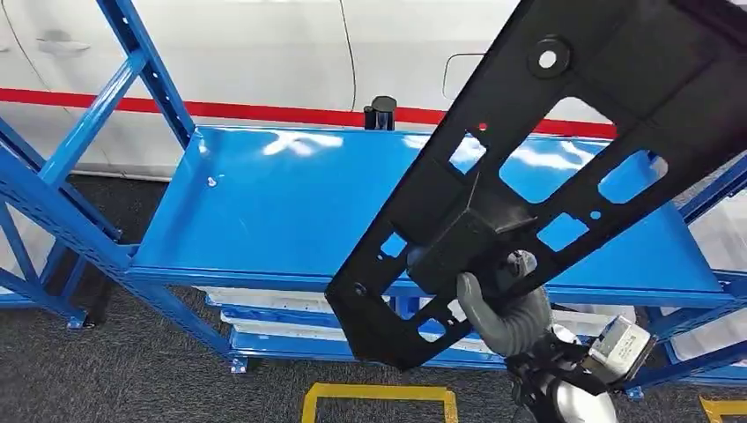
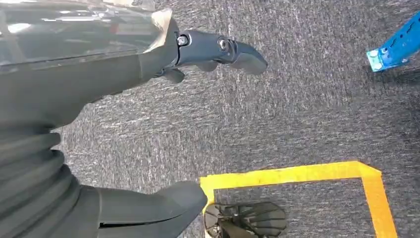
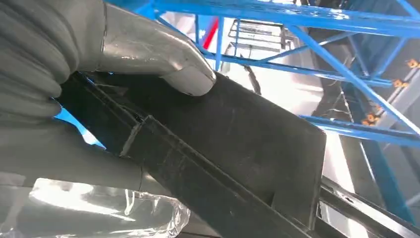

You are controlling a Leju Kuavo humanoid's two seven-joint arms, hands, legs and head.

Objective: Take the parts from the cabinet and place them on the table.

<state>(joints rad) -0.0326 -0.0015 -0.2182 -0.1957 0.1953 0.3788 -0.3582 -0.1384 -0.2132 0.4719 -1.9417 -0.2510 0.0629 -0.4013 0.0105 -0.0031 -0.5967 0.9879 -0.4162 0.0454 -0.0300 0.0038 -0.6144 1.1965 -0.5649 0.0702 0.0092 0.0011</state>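
A long black plastic panel (image 1: 564, 123) with several cut-outs slants from the lower middle to the upper right of the head view, raised in front of the blue cabinet shelf (image 1: 264, 211). My right hand (image 1: 502, 304) grips it near its lower end. In the right wrist view the thumb (image 3: 163, 54) presses on the panel's (image 3: 247, 144) flat black face. My left hand (image 2: 124, 99) hangs over the grey carpet with its fingers (image 2: 223, 49) apart and nothing in it.
The blue steel rack has slanted posts (image 1: 132, 62) at left and lower shelves (image 1: 282, 339) holding white trays. A small black object (image 1: 380, 113) stands at the shelf's back edge. Yellow tape (image 1: 379, 397) marks the carpet. Behind is a white car with a red stripe (image 1: 247, 112).
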